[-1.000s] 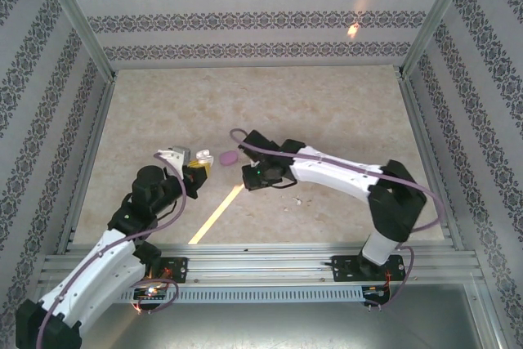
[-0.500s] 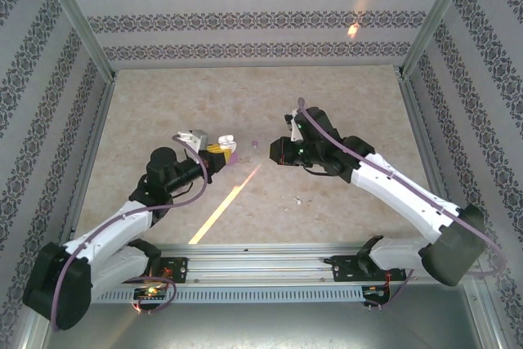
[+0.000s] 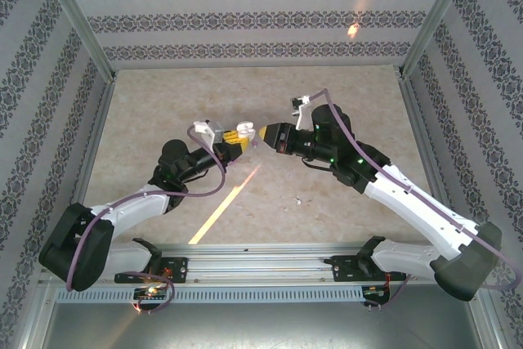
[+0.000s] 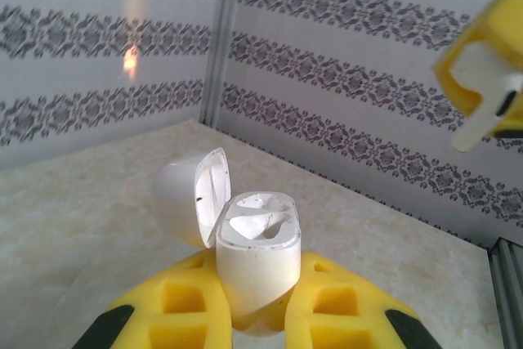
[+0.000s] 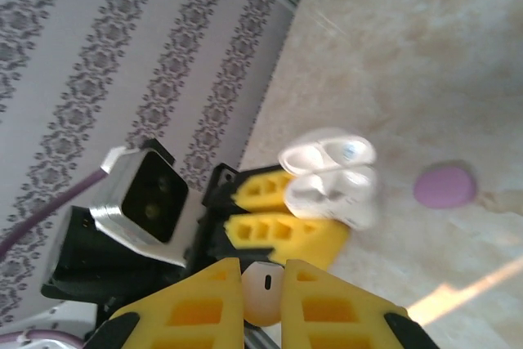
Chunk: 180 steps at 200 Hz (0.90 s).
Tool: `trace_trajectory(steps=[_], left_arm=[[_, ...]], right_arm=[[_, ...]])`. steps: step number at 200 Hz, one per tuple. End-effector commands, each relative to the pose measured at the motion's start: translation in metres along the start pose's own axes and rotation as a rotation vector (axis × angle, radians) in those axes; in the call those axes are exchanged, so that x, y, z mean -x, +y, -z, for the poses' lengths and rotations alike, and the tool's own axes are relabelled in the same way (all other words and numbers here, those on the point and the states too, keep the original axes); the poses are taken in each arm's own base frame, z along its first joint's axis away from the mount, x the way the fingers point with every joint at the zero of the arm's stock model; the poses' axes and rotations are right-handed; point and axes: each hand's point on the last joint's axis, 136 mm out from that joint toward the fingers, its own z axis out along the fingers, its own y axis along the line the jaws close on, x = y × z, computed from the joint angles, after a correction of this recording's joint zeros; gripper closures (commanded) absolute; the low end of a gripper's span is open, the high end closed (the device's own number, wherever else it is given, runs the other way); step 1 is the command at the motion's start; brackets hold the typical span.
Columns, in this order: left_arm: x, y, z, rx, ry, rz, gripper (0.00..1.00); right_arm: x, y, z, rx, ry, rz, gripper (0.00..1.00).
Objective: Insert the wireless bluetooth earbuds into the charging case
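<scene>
My left gripper (image 4: 260, 266) is shut on the charging case (image 4: 257, 259), holding it up with its hinged lid (image 4: 192, 198) open and both sockets showing. The case looks pale, almost white. My right gripper (image 5: 263, 271) is shut on one small pale earbud (image 5: 265, 292) and points at the case (image 5: 335, 190) from close by, without touching it. From above, the left gripper (image 3: 242, 138) and the right gripper (image 3: 263, 135) meet tip to tip over the table's middle. A small lilac oval piece (image 5: 445, 185) lies on the table under them.
A yellow strip (image 3: 225, 206) runs diagonally across the beige table toward the near rail. A tiny white speck (image 3: 298, 199) lies right of it. Patterned walls and aluminium posts (image 3: 78, 18) enclose the table on three sides.
Both arms have swung up and inward. The left gripper has carried the case forward and right, and the right gripper has turned to face it, closing the gap between them.
</scene>
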Motion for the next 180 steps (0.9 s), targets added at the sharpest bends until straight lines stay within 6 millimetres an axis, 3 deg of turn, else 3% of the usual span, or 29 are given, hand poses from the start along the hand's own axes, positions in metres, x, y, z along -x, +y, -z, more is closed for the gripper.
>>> trace_trajectory(steps=[1, 50, 109, 180], left_arm=[[0.035, -0.015, -0.006, -0.02, -0.106, -0.136, 1.0], [0.046, -0.027, -0.006, 0.029, -0.125, -0.201, 1.0], [0.049, -0.04, -0.012, 0.026, -0.143, -0.219, 1.0], [0.053, -0.039, -0.016, 0.039, -0.162, -0.22, 1.0]], right_arm=[[0.012, 0.022, 0.0, 0.082, -0.066, -0.003, 0.87], [0.017, 0.033, -0.008, 0.118, -0.093, -0.001, 0.87], [0.021, 0.021, -0.007, 0.115, -0.167, -0.07, 0.87], [0.013, 0.004, -0.002, 0.084, -0.178, -0.111, 0.88]])
